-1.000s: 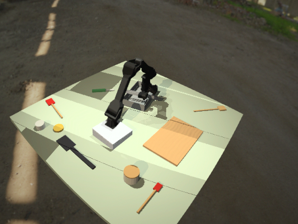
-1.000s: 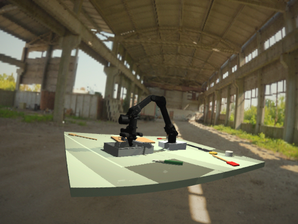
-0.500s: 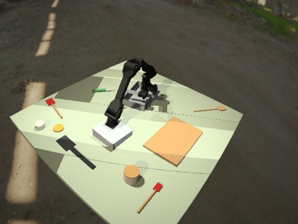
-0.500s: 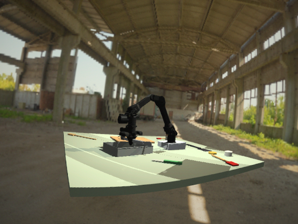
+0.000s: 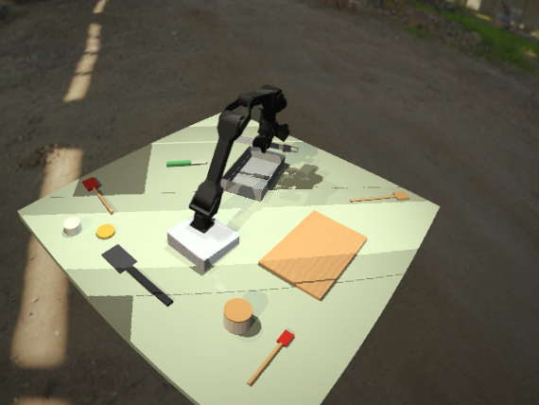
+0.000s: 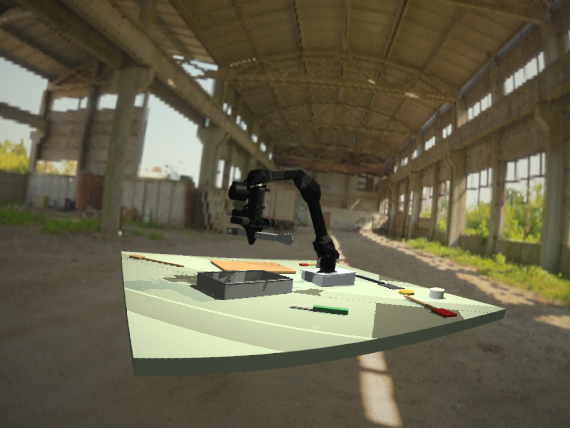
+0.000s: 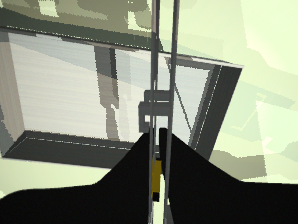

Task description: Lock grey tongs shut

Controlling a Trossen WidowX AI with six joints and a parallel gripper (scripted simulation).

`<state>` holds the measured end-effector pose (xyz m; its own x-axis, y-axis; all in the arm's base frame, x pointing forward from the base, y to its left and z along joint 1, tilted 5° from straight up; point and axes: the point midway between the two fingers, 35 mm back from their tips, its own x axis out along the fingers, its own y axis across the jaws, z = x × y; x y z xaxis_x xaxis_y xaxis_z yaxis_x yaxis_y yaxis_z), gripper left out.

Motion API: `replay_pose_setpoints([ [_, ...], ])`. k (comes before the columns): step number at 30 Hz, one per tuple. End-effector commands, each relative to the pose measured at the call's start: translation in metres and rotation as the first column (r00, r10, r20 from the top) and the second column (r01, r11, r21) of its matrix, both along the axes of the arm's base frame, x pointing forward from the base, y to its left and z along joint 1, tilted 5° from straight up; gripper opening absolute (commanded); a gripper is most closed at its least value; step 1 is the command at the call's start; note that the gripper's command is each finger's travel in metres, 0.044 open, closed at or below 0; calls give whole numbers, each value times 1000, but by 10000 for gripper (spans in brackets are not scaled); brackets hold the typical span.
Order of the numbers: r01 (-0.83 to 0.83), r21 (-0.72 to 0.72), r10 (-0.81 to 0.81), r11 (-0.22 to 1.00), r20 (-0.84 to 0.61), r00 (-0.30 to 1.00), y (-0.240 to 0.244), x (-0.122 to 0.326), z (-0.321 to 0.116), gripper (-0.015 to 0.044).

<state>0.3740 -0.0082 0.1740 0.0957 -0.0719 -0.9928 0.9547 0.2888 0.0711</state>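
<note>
The grey tongs [image 5: 288, 149] [image 6: 275, 237] [image 7: 161, 108] hang in the air above the roasting tin [image 5: 246, 190] [image 6: 255, 289] [image 7: 65, 152], clear of its rim. They lie roughly level, slightly tilted in the exterior view, neither end pointing steeply up. My gripper [image 5: 260, 145] [image 6: 252, 241] [image 7: 156, 134] points down and is shut on the tongs. In the wrist view their two arms run nearly parallel with a narrow gap, a grey bracket between them and a yellow piece between the fingers. Whether the lock is engaged cannot be seen. The wooden board [image 5: 314, 246] [image 6: 250, 266] lies flat with nothing on it.
A green-handled tool [image 5: 179, 164] [image 6: 330, 310] lies beside the tin. A wooden spatula [image 5: 373, 199] lies beyond the board. A round wooden-topped jar [image 5: 237, 314] and a red-headed spatula [image 5: 267, 360] are at the front. A black spatula [image 5: 147, 284] lies near the arm's base [image 5: 203, 246].
</note>
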Motion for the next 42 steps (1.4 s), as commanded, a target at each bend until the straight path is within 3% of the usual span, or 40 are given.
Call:
replay_pose_setpoints([
  [1, 5, 1, -5, 1000, -13, 1000, 0, 0, -3, -150],
  [7, 39, 3, -39, 999, -6, 999, -10, -1, -2, -150],
  [20, 344, 29, -344, 939, 11, 939, -88, -12, 2, -150],
  [42, 763, 74, -766, 643, 23, 643, -205, -67, 9, -150],
])
